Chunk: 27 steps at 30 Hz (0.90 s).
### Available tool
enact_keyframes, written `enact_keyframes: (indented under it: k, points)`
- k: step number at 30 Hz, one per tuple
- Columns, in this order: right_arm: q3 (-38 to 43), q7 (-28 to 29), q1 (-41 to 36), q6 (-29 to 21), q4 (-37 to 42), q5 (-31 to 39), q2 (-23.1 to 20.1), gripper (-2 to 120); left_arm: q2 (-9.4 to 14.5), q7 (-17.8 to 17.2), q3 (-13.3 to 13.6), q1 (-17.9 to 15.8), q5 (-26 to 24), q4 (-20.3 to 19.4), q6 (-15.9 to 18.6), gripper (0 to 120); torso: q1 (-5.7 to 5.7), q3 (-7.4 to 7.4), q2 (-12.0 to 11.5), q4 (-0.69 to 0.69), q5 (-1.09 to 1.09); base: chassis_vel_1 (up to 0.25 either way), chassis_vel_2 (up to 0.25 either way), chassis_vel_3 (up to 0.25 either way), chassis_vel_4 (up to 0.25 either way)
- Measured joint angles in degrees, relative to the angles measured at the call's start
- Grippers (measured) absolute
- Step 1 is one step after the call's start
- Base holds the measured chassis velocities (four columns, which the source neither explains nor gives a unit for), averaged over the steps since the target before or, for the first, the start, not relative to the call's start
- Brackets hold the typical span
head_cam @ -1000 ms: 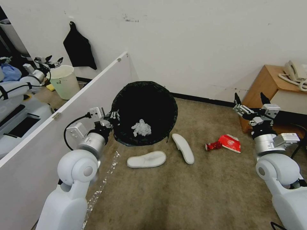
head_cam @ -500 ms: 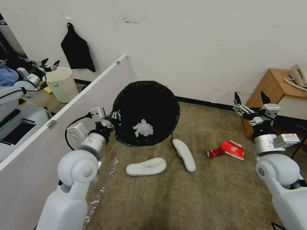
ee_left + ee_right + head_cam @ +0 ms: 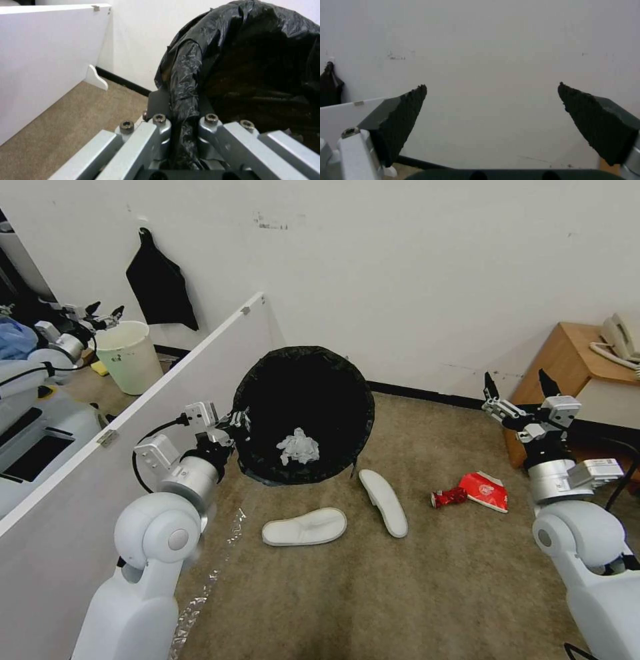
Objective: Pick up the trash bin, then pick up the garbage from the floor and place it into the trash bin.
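1. The trash bin (image 3: 303,413) hangs tilted above the floor (image 3: 413,580), its mouth toward the camera; a crumpled tissue (image 3: 298,445) lies inside.
2. The left gripper (image 3: 235,423) is clamped on the bin's bagged rim. The right gripper (image 3: 517,387) is raised near the wooden cabinet (image 3: 553,360), jaws wide apart and empty.
3. Two slippers (image 3: 305,527), a crushed can (image 3: 448,497) and a red cup (image 3: 485,490) lie on the carpet as before; the bin sits slightly higher.

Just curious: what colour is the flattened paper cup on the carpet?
Red with white markings; the paper cup shows best in the head view.
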Motion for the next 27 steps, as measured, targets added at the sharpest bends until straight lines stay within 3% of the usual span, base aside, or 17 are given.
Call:
enact_keyframes:
  k: [9,27]
  points:
    - [0.0,-0.24,-0.16,0.15,0.03,0.0,0.01,100,-0.05,0.06,-0.01,0.13,0.05,-0.01,0.0,4,0.0,0.0,0.0,0.0,0.0,-0.029,0.024,0.023,-0.026]
    - [-0.03,-0.18,-0.41,0.44,0.19,-0.2,0.06,100,-0.18,0.17,-0.17,0.26,0.15,-0.01,-0.01,4,0.0,0.01,0.0,0.0,0.0,-0.147,0.154,0.144,-0.147]
